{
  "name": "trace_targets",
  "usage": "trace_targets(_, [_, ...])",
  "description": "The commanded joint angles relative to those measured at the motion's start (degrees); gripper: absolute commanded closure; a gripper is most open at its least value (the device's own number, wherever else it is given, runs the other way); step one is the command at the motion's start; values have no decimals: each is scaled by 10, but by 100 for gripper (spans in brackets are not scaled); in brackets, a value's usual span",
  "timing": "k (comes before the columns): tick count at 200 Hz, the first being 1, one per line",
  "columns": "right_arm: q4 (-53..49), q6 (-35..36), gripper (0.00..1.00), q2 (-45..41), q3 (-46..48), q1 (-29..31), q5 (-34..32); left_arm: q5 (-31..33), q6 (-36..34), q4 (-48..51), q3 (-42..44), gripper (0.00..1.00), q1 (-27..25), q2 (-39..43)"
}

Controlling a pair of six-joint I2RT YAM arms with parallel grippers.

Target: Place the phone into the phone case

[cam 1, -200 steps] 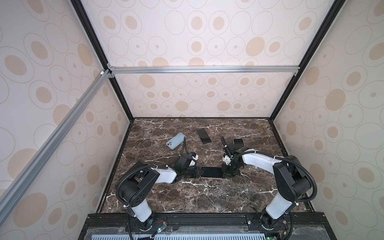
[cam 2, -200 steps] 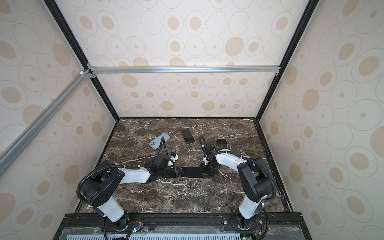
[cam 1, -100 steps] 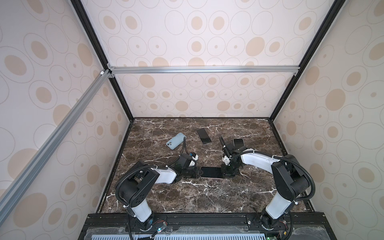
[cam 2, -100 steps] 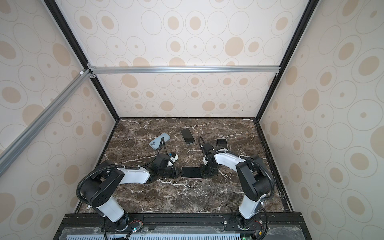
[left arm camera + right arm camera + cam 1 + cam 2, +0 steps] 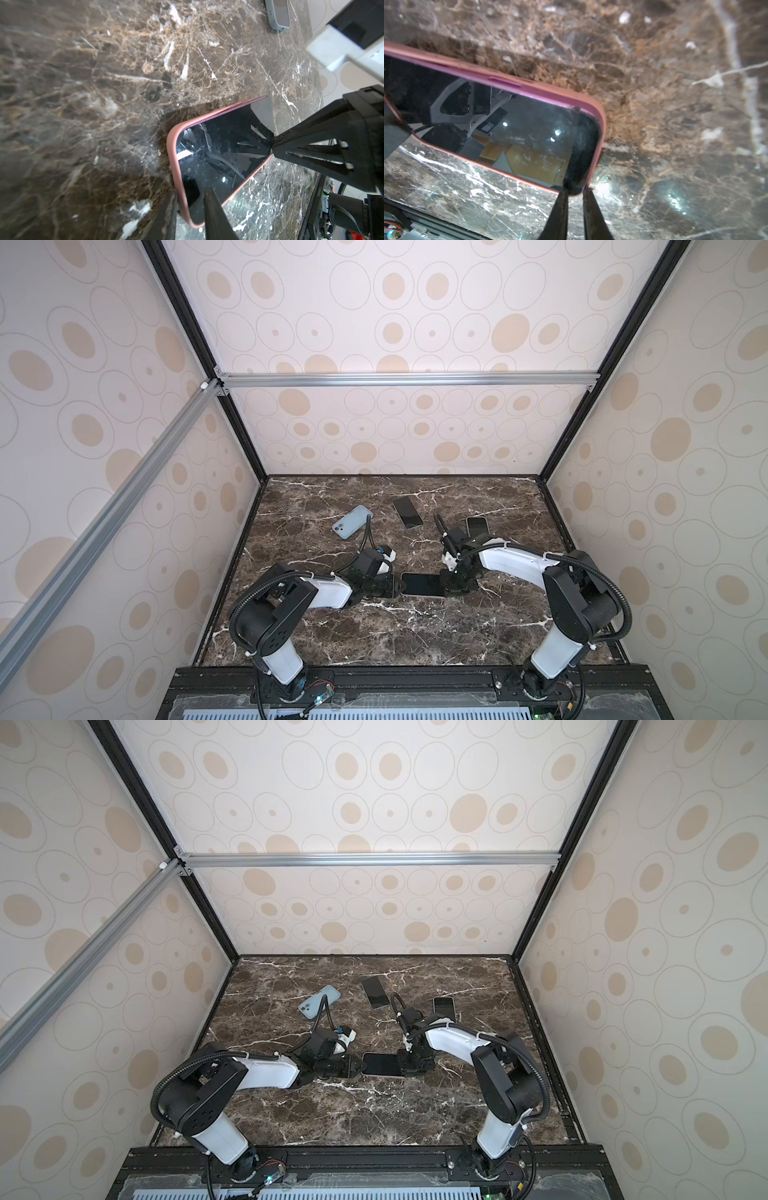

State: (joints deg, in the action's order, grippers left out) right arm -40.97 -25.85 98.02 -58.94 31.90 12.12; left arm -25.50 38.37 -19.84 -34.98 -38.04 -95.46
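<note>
Starting at the left, your left gripper lies low on the marble table. Its fingers are clenched across the near corner of the pink phone case, one outside the rim and one on the glass. Between the two arms the phone lies flat, screen up. It is not fully seated in the case, since its purple side shows along the far long edge. On the right, your right gripper stands tip-down at the opposite end. Its fingers are a sliver apart, astride the rim at a corner, and you cannot tell whether they pinch it or merely rest there.

Judge the handling thus. The phone is a stiff, light slab with slick, breakable glass, so fingers will skate on it. The case is softer and grippy, and its lip yields. Take hold by the rim, across the long edges or at a corner. Press any unseated corner down gently rather than squeezing the screen.
</note>
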Motion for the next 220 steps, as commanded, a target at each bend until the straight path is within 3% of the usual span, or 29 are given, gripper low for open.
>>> trace_targets(1, [-18, 16, 78, 2, -12, 4, -34, 2, 7, 7, 4, 76, -4, 11])
trace_targets(58, [-60, 34, 70, -30, -37, -12, -53, 21, -1, 21, 0, 74, -3, 30])
trace_targets(93, [-30, 40, 78, -45, -36, -25, -33, 30, -12, 32, -16, 70, -2, 33])
trace_targets(220, [49, 38, 86, -11, -21, -70, 19, 38, -28, 68, -61, 68, 3, 2])
